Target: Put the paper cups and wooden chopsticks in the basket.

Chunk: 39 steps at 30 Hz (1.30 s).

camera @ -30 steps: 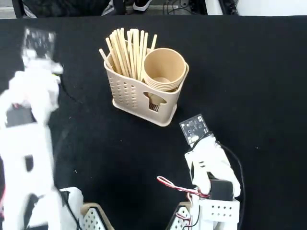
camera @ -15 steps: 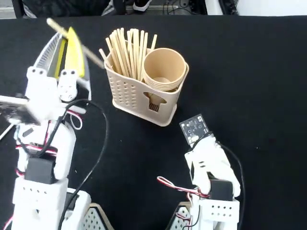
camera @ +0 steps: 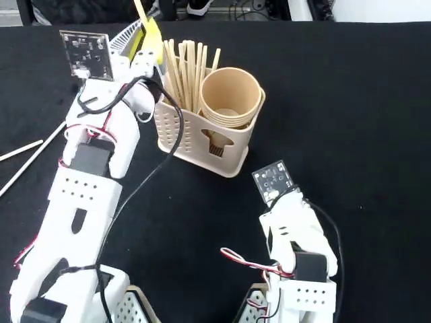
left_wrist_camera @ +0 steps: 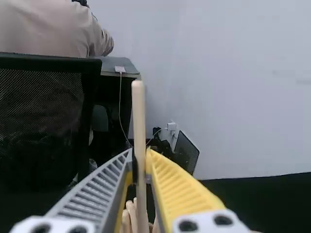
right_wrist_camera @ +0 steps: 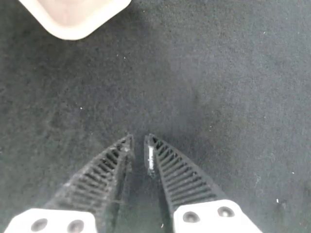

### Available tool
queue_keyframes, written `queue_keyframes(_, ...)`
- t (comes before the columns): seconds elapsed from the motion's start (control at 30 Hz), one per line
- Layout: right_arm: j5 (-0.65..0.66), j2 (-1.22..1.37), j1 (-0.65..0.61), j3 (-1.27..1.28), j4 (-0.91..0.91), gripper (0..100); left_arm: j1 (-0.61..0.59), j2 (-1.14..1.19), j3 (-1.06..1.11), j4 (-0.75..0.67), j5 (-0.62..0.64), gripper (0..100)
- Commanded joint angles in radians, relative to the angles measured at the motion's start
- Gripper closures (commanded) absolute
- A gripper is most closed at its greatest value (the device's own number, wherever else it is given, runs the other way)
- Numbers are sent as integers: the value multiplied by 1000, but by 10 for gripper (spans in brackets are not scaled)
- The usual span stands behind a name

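Swung over from the table's (camera: 350, 101) 9 o'clock side to hang above the basket (camera: 195, 138) at its 10 o'clock corner, with the left gripper (camera: 143, 33) clamped on 1 chopstick (left_wrist_camera: 138, 126) held upright. Already filed in the basket near table centre: paper cups (camera: 232, 118) stacked on its 3 o'clock side, a bundle of chopsticks (camera: 185, 67) on its 9 o'clock side. Left to do, by the look of it: dropping in the held chopstick, then fetching 2 loose chopsticks (camera: 20, 151) lying at the table's 9 o'clock edge. Parked at 5 o'clock of the basket, jaws nearly closed on nothing: right gripper (right_wrist_camera: 138, 145).
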Motion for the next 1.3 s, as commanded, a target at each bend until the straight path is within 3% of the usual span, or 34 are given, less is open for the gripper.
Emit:
queue_keyframes(0.0,3,-71,-9,-5,-15,946,15,-3,47,15,5,963)
queue_keyframes(0.13,3,-71,-9,-5,-15,946,48,-21,28,227,9,860)
queue_keyframes(0.3,3,-71,-9,-5,-15,946,82,-87,-81,528,5,842)
queue_keyframes(0.53,3,-71,-9,-5,-17,946,79,-215,-185,677,3,841)
queue_keyframes(0.67,3,-71,-9,-5,-17,946,-61,-270,-265,769,-21,840)
queue_keyframes(0.87,3,-71,-9,-5,-17,946,-398,-120,-404,982,-292,840)
queue_keyframes(1.0,3,-71,-9,-5,-17,946,-587,115,-430,1019,-572,840)
queue_keyframes(1.13,3,-71,-9,-4,-17,946,-704,365,-460,1013,-858,840)
queue_keyframes(1.27,3,-71,-9,-4,-17,946,-769,634,-585,996,-984,840)
